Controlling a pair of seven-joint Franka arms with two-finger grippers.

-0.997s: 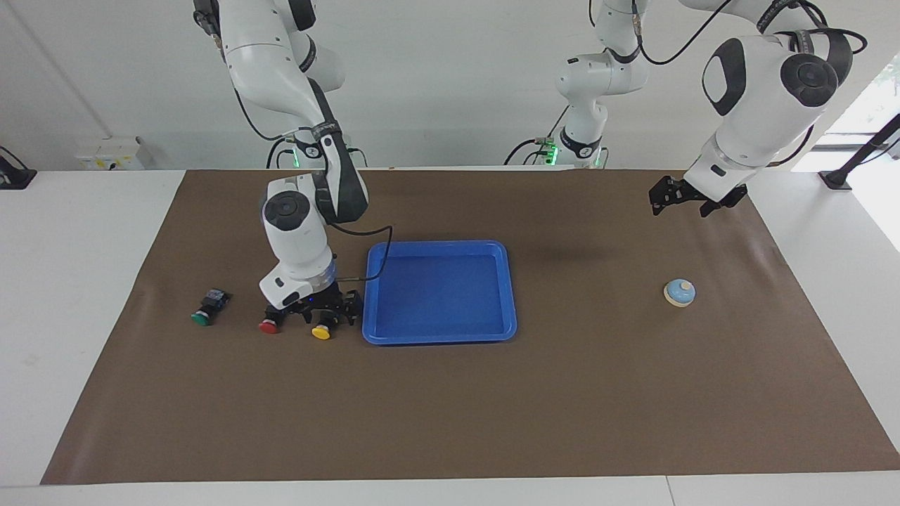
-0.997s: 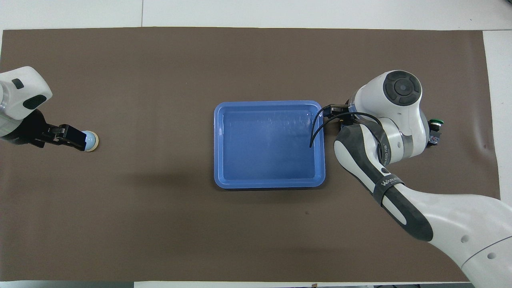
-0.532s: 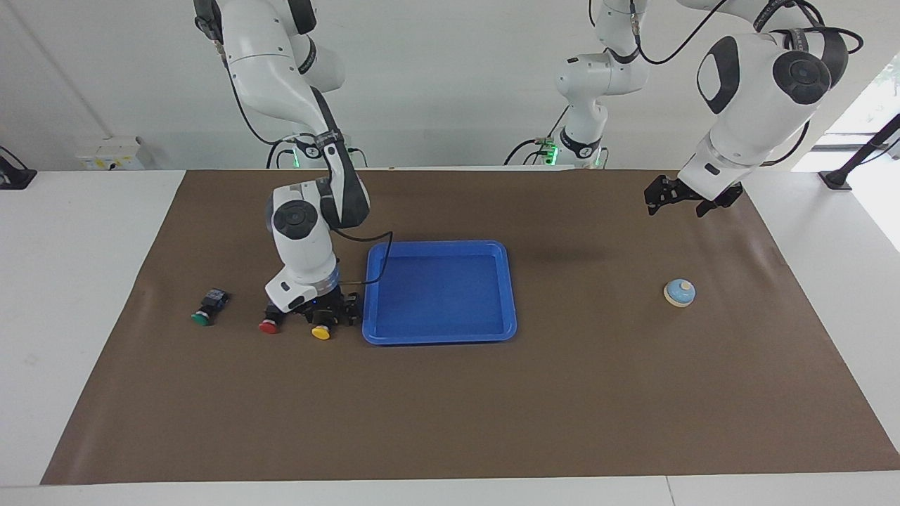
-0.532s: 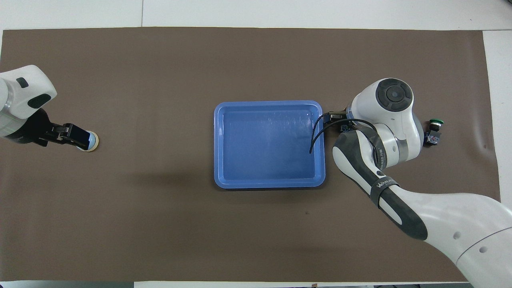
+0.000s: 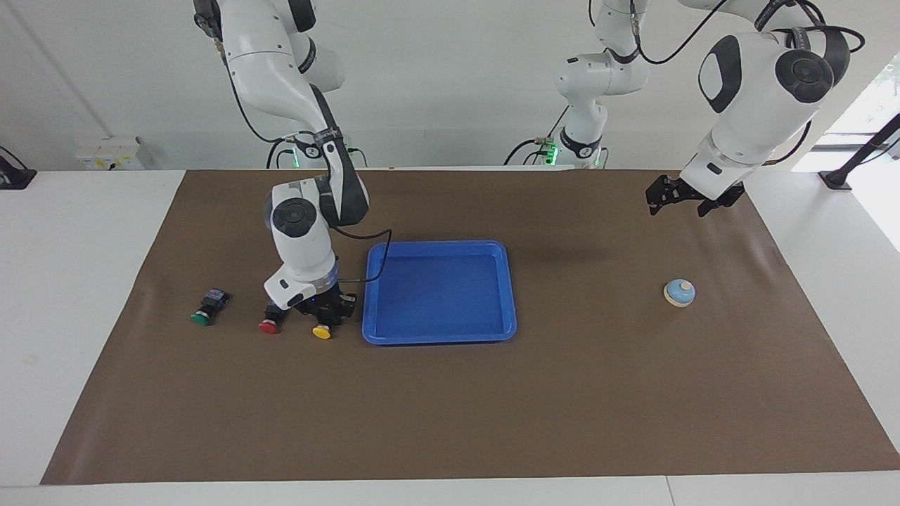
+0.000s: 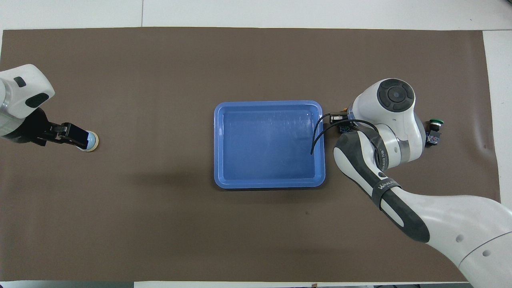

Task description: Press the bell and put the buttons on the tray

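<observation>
**Right end effector down at the yellow button beside the tray**

The right end effector (image 5: 325, 314) sits low on the worktop (image 5: 450, 393), its fingers closed around the black body of the yellow button (image 5: 321, 332), just beside the blue tray (image 5: 439, 338) at the right arm's end. The red button (image 5: 268, 326) lies just beside it, the green button (image 5: 202, 318) a little further toward that end. The tray holds nothing. The left end effector (image 5: 661, 197) hangs in the air over the mat, apart from the bell (image 5: 679, 292); whether its fingers are parted I cannot tell.
</observation>
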